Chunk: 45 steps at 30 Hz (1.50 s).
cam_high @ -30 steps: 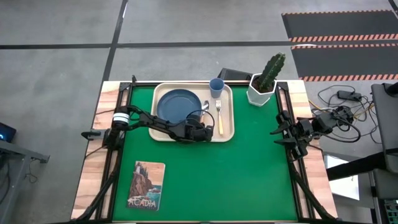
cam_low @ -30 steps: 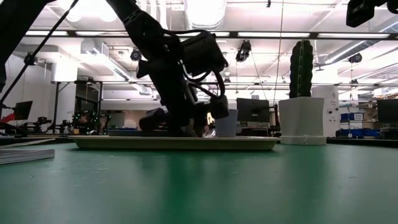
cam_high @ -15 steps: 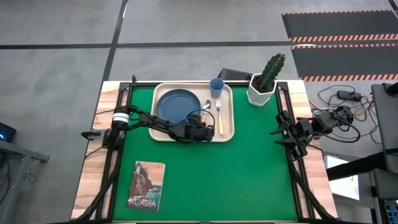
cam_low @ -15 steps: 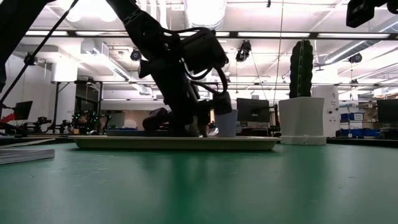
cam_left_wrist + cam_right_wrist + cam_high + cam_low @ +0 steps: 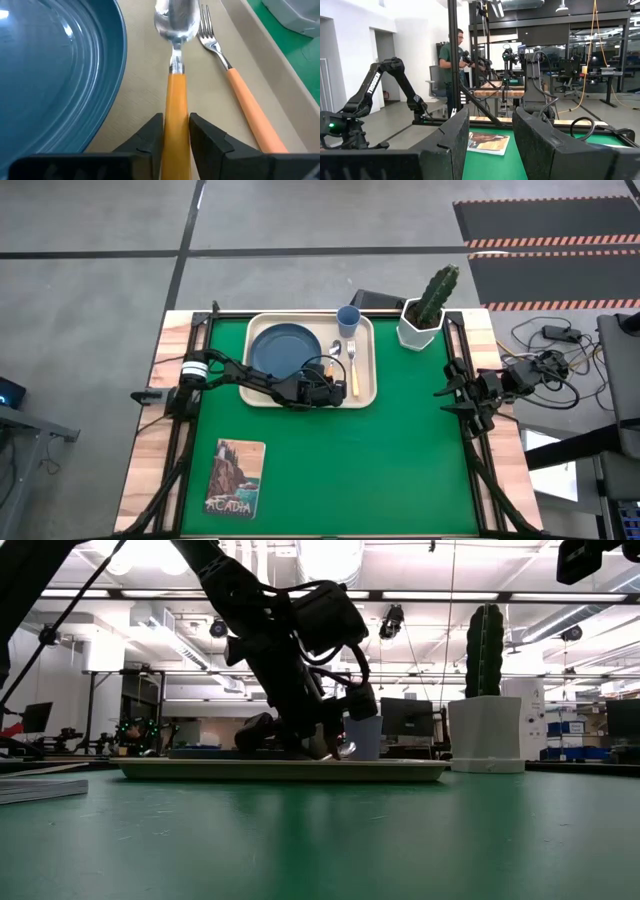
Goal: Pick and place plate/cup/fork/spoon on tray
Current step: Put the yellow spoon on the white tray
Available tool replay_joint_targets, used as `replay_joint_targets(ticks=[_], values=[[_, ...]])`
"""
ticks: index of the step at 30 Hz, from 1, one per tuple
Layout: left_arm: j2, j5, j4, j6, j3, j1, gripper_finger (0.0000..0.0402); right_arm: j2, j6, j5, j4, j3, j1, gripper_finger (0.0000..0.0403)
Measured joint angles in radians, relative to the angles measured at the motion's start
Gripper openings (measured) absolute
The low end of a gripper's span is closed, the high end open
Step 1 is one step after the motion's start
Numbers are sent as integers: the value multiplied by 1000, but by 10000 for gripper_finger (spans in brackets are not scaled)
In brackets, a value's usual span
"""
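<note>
Now spoon (image 5: 176,75) between end effector (image 5: 176,131) fingers

**Where things lie on the table**

The tray (image 5: 262,395) lies at the far middle of the table. In it, the plate (image 5: 282,348) is on the left, the spoon (image 5: 336,352) and fork (image 5: 352,365) side by side on the right, the cup (image 5: 348,320) behind them.

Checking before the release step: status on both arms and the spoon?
Left tool shut on spoon, over tray between plate and fork. Right tool open, parked at table edge. Nothing obstructing.
</note>
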Motion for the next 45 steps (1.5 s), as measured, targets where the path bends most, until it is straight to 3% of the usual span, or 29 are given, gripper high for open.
replay_joint_targets(ticks=[11, 26, 36, 45], values=[[-7, 21, 16, -3, 0, -1, 164, 0, 0, 0, 0, 0, 0, 139], [-115, 52, 28, 229, 4, -49, 171, 0, 27, 6, 0, 0, 0, 139], [-258, 58, 45, 612, 5, -143, 171, 30, 115, 136, -8, -1, 0, 130], [-417, 58, 48, 1107, -7, -294, 171, 180, 213, 277, -8, -1, 0, 58]])
